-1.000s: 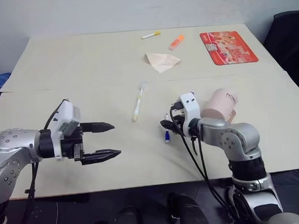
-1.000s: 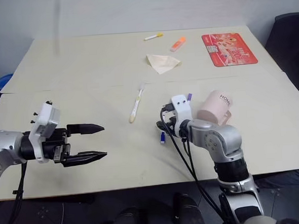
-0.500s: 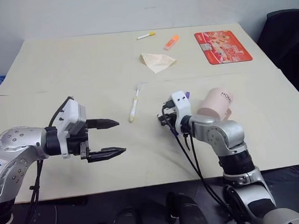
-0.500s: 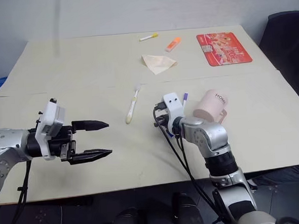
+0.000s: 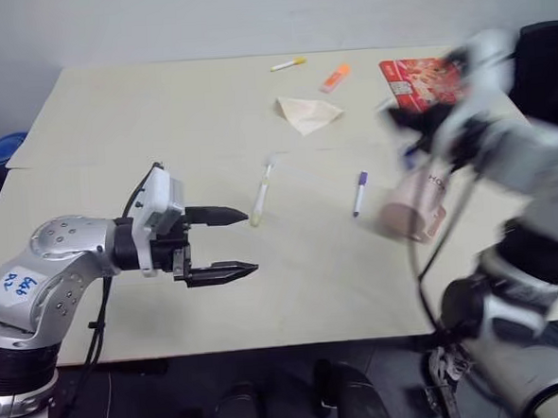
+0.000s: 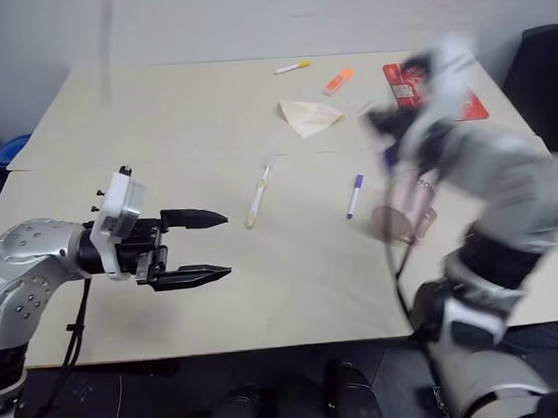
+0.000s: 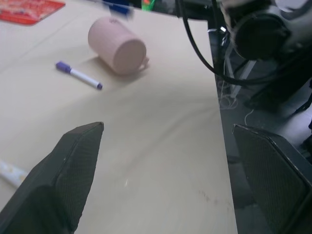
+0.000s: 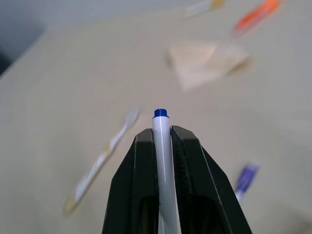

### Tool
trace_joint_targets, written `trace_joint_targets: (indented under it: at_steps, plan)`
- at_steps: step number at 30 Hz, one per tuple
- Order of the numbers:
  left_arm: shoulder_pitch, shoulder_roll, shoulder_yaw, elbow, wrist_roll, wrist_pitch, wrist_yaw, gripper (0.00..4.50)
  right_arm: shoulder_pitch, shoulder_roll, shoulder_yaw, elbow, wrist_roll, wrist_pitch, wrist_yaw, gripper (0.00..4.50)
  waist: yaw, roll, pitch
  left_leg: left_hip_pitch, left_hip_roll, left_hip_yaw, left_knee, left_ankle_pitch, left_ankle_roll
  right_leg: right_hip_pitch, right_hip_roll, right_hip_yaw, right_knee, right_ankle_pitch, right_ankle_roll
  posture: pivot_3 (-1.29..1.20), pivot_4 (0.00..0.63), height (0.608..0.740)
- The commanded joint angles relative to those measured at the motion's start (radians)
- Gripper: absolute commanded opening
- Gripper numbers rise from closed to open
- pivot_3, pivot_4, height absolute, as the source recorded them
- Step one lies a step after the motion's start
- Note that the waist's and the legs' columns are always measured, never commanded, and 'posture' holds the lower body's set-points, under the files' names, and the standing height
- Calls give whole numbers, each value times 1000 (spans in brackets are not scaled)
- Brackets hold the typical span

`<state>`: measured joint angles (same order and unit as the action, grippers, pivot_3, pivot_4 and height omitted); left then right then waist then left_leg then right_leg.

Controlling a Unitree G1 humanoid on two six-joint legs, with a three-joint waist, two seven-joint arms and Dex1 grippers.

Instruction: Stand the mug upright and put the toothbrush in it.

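Observation:
The pale pink mug [image 5: 413, 205] lies on its side at the table's right, its bottom facing the left wrist view [image 7: 117, 45]. The toothbrush [image 5: 261, 193] lies flat near the middle of the table. My left gripper [image 5: 251, 239] hovers open just left of the toothbrush, pointing right, with nothing between its fingers [image 7: 73, 161]. My right gripper [image 8: 161, 131] is shut on a white marker with a blue cap [image 8: 161, 146]. In the eye views the right arm is blurred and raised above the mug.
A purple-capped marker [image 5: 359, 193] lies between the toothbrush and the mug. At the back are a yellow-capped pen [image 5: 284, 65], an orange highlighter [image 5: 335, 77], a folded tissue [image 5: 306, 114] and a red card [image 5: 418, 77]. A blue bin [image 5: 5, 148] sits beyond the table's left edge.
My right gripper shut on the blue-capped marker and swung up and to the right off the table. The purple-capped marker now lies uncovered. The left gripper moved right, closer to the toothbrush.

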<state>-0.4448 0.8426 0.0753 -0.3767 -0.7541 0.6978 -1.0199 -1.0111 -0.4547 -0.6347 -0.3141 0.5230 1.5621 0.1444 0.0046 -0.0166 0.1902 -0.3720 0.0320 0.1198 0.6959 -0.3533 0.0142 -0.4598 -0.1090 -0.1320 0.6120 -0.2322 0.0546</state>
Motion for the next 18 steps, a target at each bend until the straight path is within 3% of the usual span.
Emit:
trace_joint_targets:
  at_steps: [1, 4, 10, 13, 18]
  plan:
    - [-47, -24, -20, 11, 21, -30, -11, 4500, 69, -138, -142, 38, -54, 51, -4, 81, 3, -1, -1, -1, 0, 1, 0, 0, 0, 0, 0, 0, -1, 0, 0, 0, 150, 740]
    - [-74, -40, -41, 33, 36, -42, -29, 4500, 222, -212, -161, 84, -91, -29, 22, 81, -5, -1, -1, 0, -2, 1, -1, -1, 2, -1, -1, 3, -2, 1, 2, 0, 150, 740]
    - [-130, -62, -71, 71, 73, -65, -51, 4500, 400, -86, -216, 206, -127, -233, 7, 81, -27, 0, -1, 5, -1, 8, -3, 1, 0, 0, 4, 5, 1, 2, 3, 0, 150, 740]
    - [-145, -62, -75, 72, 76, -60, -60, 4500, 472, -63, -159, 254, -142, -351, 33, 1117, -31, 1, 0, 5, 0, 7, -3, 2, -1, -2, 5, 13, 1, 2, 3, 0, 150, 740]
    - [-142, -57, -71, 60, 78, -51, -63, 4500, 585, -163, -27, 229, -179, -451, 89, 2821, -30, 3, 1, 5, 0, 7, -4, 2, -1, -3, 5, 14, 0, 2, 3, 0, 150, 740]
